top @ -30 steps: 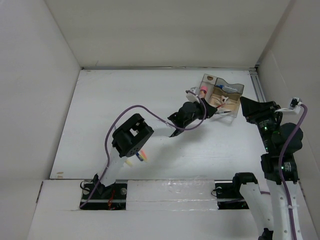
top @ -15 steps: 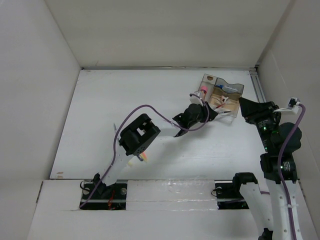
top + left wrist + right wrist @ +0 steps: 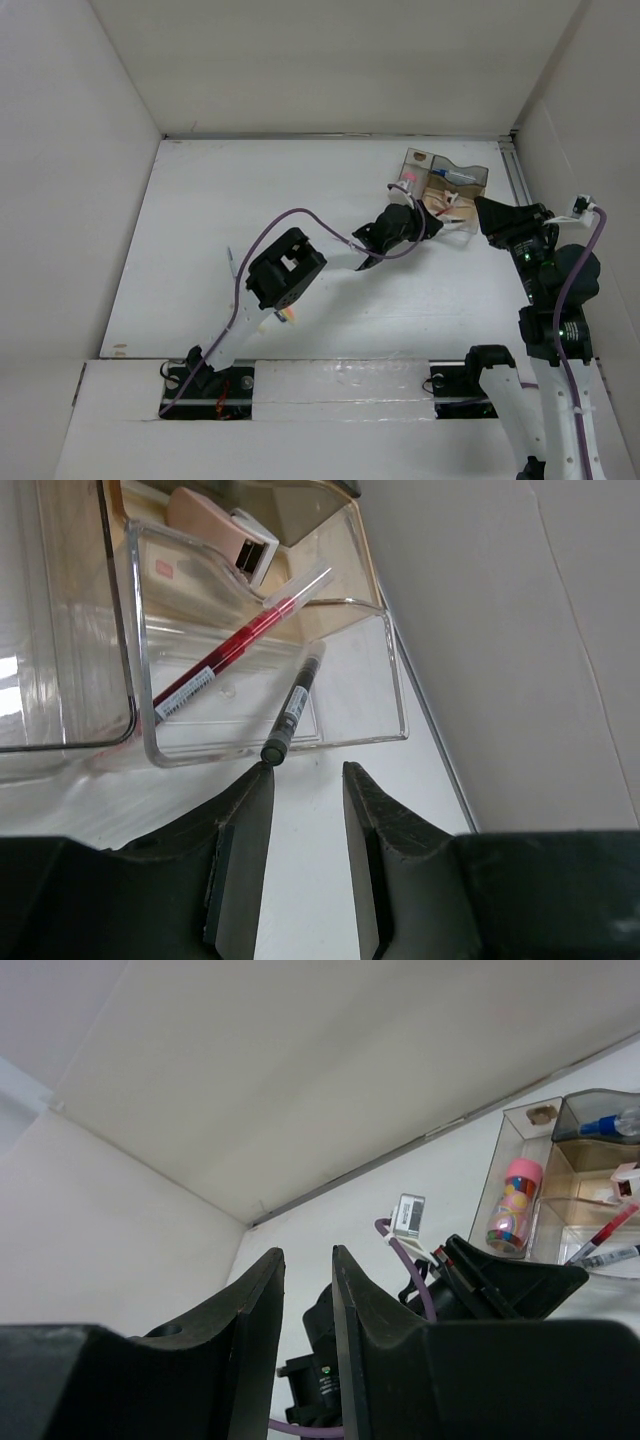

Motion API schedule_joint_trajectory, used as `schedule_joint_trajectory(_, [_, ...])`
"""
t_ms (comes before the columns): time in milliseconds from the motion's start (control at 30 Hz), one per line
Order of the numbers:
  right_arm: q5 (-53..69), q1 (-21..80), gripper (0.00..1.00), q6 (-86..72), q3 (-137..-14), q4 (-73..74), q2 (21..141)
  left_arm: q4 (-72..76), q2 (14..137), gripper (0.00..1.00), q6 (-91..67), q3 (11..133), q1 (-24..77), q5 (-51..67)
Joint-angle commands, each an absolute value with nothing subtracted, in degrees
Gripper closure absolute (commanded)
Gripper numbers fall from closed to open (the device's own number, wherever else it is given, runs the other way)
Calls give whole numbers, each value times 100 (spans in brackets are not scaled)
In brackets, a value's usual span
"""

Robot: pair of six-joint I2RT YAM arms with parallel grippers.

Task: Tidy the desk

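Observation:
The desk (image 3: 200, 230) is a white tabletop between white walls. At its back right stands a clear compartment tray (image 3: 470, 177). In the left wrist view the tray's (image 3: 390, 670) near compartment holds a red pen (image 3: 240, 650) and a black pen (image 3: 295, 705) whose end pokes over the rim. My left gripper (image 3: 308, 770) is open just short of that rim, its left fingertip almost at the pen's end, with only bare desk between the fingers. From above, the left gripper (image 3: 428, 222) sits at the tray's front left corner. My right gripper (image 3: 483, 206) hovers right of the tray, open and empty (image 3: 305, 1252).
A pink-and-white item (image 3: 225, 530) lies in the tray's further compartment. A pink-capped tube of coloured bits (image 3: 515, 1205) and a blue-tipped item (image 3: 610, 1125) stand in other compartments. A metal rail (image 3: 518, 180) runs along the right wall. The left arm's purple cable (image 3: 300, 215) loops over the middle.
The left gripper has crept right, closer to the tray, and its elbow has swung right and nearer. Its jaws have narrowed slightly. The right arm has barely moved.

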State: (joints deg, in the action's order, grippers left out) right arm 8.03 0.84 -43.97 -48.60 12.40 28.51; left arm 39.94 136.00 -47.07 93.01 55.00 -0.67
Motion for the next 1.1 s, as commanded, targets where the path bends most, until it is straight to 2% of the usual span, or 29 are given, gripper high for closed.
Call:
schedule_joint_trajectory(0, [905,132,68,-4421,-4843,984,2813,4078,13640,71,-4729,9676,5520,-35])
schedule_joint_trajectory(567, [853,132,68,-4421,-4790,1002,2751,4227,13693,73,-5027,9931,5520,-79])
schedule_joint_trajectory(933, [642,132,68,-4359,-4667,984,2856,4851,13360,65,-5309,10028,5520,-343])
schedule_joint_trajectory(1067, [414,132,69,-4324,-4632,1046,2883,4439,13377,63,-5230,10239,5467,-273])
